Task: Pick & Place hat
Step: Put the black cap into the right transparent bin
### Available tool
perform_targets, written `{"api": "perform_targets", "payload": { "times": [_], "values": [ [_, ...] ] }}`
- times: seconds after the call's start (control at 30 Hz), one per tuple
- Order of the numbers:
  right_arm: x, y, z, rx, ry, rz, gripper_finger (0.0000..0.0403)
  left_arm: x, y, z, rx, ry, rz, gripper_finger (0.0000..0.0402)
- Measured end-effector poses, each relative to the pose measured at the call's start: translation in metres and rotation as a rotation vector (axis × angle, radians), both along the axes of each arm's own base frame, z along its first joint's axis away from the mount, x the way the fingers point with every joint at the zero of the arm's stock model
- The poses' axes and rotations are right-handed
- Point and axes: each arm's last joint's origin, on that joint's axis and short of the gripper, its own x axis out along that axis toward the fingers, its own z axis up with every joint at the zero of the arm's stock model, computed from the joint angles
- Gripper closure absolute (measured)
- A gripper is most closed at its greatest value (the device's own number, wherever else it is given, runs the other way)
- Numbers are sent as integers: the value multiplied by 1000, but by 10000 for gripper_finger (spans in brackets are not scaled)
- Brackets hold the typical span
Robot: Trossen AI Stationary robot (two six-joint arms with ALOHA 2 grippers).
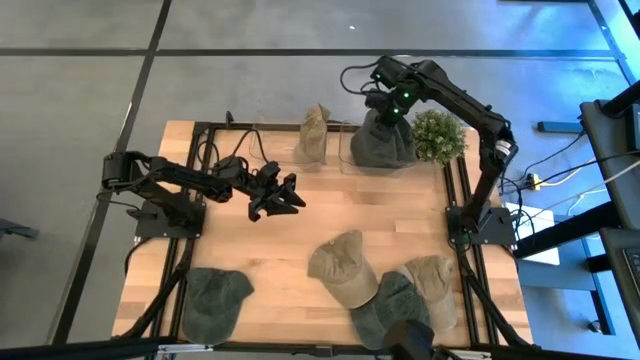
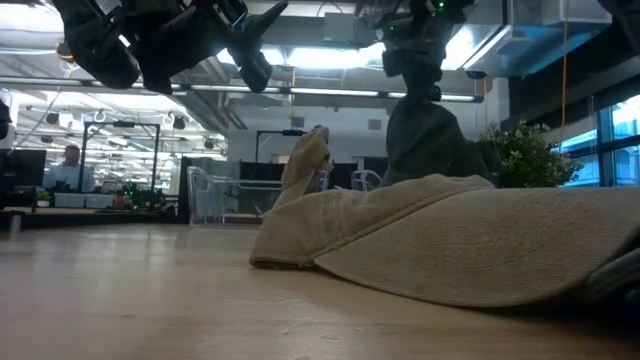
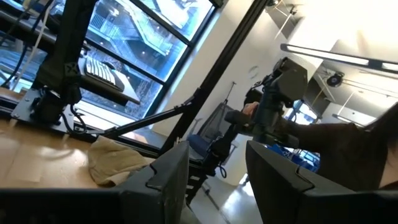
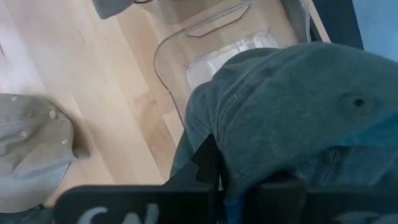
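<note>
Wooden bench, light plank top with a black frame, on a grey floor with dark seam lines.

Near edge: dark green cap at the left corner; tan cap near the middle, filling the low view foreground; a second tan cap and another dark green cap overlapping at the right.

Mid bench: left tool hangs above bare wood, fingers spread, holding nothing. In the left wrist view its two dark fingers stand apart with a gap between.

Far edge: a tan hat stands upright in a clear bin. Just right of it, the dark green hat is held over a clear bin, with the right tool directly on top of it. The right wrist view shows green fabric bunched against that tool's fingers; gripping the hat. Small potted plant just beside that hat at the far right corner.

Beyond the bench: open workshop room, ceiling lights, glass windows at right, desks with monitors, a person seated far left. Cables and equipment on the floor at right.
</note>
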Motion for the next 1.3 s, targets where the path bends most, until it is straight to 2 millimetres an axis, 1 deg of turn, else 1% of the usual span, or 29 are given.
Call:
{"api": "perform_targets", "payload": {
  "times": [0.2, 0.4, 0.57, 0.67, 0.77, 0.9, 1.0, 1.13, 1.23, 1.3],
  "values": [
    [1, -1, -1, 13, 2, -33, 382, 0, 0, 0, -10, 5, -3, 247],
    [1, -1, -1, 49, 2, -131, 372, 0, 0, 0, -9, 5, -3, 247],
    [0, 0, -2, 41, 12, -90, 354, 0, 0, 0, -10, 5, -3, 247],
    [0, 0, -2, 38, 12, -79, 328, 0, 0, 0, -9, 5, -4, 247],
    [-1, 0, -2, 33, 29, -111, 288, 0, 0, 0, -15, 8, -8, 247],
    [-4, -4, -2, -85, 127, -189, 237, 0, 0, 0, -20, 11, -10, 247],
    [-8, -5, -2, -170, 218, -241, 212, 0, 0, 0, -21, 11, -11, 247],
    [-19, 1, 6, -223, 280, -280, 196, 0, 0, 0, -20, 11, -10, 247],
    [-29, 11, 21, -238, 245, -312, 194, 0, -1, -1, -6, 13, -10, 247],
    [-35, 22, 35, -260, 201, -328, 193, 1, -2, -3, -7, 32, -14, 247]
  ]
}}
